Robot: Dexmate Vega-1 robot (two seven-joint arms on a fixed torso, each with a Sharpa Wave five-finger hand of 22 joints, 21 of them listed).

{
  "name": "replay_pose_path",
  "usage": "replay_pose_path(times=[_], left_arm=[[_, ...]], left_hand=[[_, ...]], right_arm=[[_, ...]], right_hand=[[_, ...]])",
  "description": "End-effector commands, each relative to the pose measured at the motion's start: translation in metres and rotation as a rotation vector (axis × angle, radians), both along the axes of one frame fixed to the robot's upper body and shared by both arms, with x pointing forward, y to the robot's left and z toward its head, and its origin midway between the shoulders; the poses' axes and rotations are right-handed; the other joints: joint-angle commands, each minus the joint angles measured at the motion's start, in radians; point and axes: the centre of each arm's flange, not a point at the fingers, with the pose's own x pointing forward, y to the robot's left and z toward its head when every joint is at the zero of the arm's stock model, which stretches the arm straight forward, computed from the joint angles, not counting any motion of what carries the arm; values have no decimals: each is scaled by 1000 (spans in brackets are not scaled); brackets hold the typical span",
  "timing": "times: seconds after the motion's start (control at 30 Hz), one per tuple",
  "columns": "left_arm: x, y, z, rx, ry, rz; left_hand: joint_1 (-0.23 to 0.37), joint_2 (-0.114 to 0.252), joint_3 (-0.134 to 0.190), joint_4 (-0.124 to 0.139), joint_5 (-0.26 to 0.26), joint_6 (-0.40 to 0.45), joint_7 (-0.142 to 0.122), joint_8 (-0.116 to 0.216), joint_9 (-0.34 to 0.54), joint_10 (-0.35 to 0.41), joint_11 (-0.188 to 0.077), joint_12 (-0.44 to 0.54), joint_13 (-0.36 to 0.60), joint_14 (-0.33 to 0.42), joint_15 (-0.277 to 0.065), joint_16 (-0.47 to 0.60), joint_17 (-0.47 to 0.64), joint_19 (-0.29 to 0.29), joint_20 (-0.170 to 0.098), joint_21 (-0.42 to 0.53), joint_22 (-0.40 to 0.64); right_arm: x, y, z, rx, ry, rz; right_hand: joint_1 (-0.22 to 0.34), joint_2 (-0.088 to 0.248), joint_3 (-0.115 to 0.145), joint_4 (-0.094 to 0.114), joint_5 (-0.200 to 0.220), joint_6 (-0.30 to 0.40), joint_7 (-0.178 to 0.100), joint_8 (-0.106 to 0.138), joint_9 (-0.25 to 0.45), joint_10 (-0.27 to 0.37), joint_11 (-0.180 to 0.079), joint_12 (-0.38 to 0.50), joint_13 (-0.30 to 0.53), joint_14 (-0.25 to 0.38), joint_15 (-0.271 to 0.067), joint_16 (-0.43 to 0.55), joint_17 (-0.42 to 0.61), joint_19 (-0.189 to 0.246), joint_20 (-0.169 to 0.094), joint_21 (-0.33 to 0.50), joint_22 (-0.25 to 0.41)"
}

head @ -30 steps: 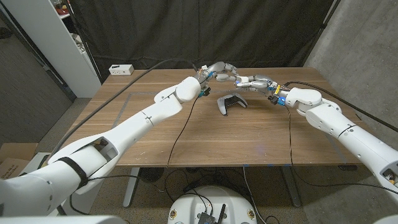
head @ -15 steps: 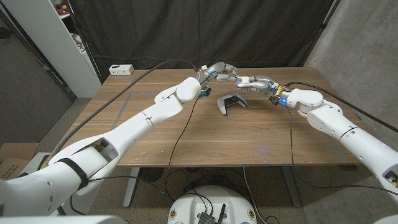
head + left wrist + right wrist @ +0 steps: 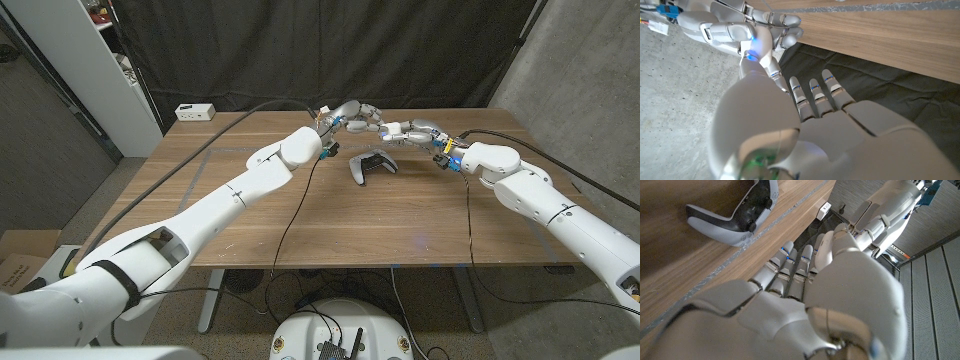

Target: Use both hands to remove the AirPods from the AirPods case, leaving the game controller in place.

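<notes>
The wooden tabletop [image 3: 300,215] carries a game controller [image 3: 371,166] right of its middle, toward the far side. The controller is white with a black central face and dark sticks; its long axis runs left to right with a slight slant, and its two grips point toward the near edge, the left grip reaching nearer than the right. It lies apart from both hands, just near of them. The left hand [image 3: 352,115] and the right hand [image 3: 410,130] meet above the far part of the tabletop, fingertips together just beyond the controller. In the left wrist view the left hand [image 3: 790,125] reaches out to the right hand's fingers [image 3: 782,27], which are curled in close around the contact point. The AirPods case is held between the two hands, white and partly hidden by their fingers, so the way it points cannot be told. A small white box [image 3: 194,111] sits at the far left corner of the tabletop, well apart from everything else.
</notes>
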Motion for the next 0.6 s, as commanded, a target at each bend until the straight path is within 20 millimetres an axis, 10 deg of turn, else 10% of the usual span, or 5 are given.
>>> replay_pose_path(times=[0.03,0.6], left_arm=[[-1,-2,-1,-23,41,-41],[-1,-2,0,-15,40,-18]], left_hand=[[-16,27,31,48,-4,64,6,61,63,7,8,2,6,7,-69,9,6,8,1,12,4],[-63,20,77,126,-20,53,19,59,83,10,17,0,13,14,-71,13,12,10,-3,22,11]], right_arm=[[0,-5,-2,-31,-48,-40],[1,-11,-1,-45,-120,-55]], right_hand=[[1,9,-3,1,4,89,-98,-2,57,39,-42,5,3,6,-173,10,4,-1,-10,-1,2],[10,11,-9,3,7,96,-131,-6,51,46,-55,2,4,6,-176,14,3,-3,-18,0,2]])
